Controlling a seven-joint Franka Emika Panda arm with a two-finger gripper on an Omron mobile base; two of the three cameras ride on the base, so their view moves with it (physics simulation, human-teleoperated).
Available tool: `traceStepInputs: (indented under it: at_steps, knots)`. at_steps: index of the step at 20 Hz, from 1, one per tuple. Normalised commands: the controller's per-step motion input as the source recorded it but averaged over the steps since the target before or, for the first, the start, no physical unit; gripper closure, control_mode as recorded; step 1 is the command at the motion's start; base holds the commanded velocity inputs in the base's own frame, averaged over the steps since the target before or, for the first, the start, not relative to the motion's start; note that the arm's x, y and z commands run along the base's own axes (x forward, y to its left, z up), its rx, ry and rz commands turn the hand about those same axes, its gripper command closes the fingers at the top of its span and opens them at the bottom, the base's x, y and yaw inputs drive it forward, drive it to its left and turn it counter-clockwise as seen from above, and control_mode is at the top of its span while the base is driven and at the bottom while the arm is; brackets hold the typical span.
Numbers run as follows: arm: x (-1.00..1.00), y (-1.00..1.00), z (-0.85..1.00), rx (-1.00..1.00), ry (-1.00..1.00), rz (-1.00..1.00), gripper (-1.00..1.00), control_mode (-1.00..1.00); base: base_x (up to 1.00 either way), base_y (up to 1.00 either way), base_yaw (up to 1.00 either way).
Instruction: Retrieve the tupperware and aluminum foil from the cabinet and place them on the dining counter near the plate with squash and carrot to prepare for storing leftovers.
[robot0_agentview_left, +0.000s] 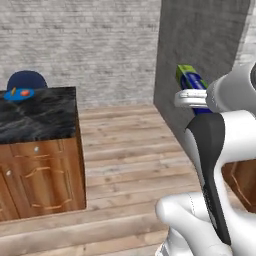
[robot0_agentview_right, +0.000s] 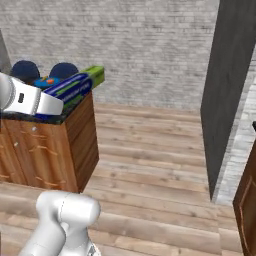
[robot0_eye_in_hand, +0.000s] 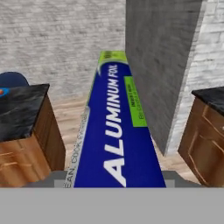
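My gripper (robot0_eye_in_hand: 113, 178) is shut on the aluminum foil (robot0_eye_in_hand: 116, 131), a long dark-blue carton with white lettering and a green side. It holds the carton level in the air, pointing forward. The same carton (robot0_agentview_left: 191, 80) juts past the white hand in the left base view, and in the right base view the foil (robot0_agentview_right: 75, 87) hangs at the near corner of the dining counter (robot0_agentview_right: 55, 135). On the black marble counter (robot0_agentview_left: 40, 117) lies the blue plate (robot0_agentview_left: 19, 94) with the squash (robot0_agentview_left: 24, 93) and the carrot (robot0_agentview_left: 13, 90). The tupperware and the cabinet are out of view.
A tall grey wall block (robot0_agentview_left: 200, 45) stands close on the right of the carton. Blue stools (robot0_agentview_right: 64, 70) stand behind the counter. A second wooden base unit with a black top (robot0_eye_in_hand: 210, 98) is at the right. Wood floor (robot0_agentview_left: 130, 150) lies open between them.
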Motion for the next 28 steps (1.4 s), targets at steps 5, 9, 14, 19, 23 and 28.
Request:
traceStepInputs:
  at_steps: [5,9,14,19,23,28]
  knots:
    - [0.00,0.00,0.00,0.00,0.00,0.00,1.00,1.00,1.00,-0.11,0.09]
    - [0.00,0.00,0.00,0.00,0.00,0.00,1.00,1.00,1.00,-0.14,0.08]
    - [0.00,0.00,0.00,0.00,0.00,0.00,1.00,1.00,1.00,-0.23,0.13]
    - [0.00,0.00,0.00,0.00,0.00,0.00,1.00,1.00,1.00,-0.35,0.26]
    - [0.00,0.00,0.00,0.00,0.00,0.00,1.00,1.00,1.00,-0.38,0.30]
    - [0.00,0.00,0.00,0.00,0.00,0.00,1.00,1.00,1.00,-0.66,0.23]
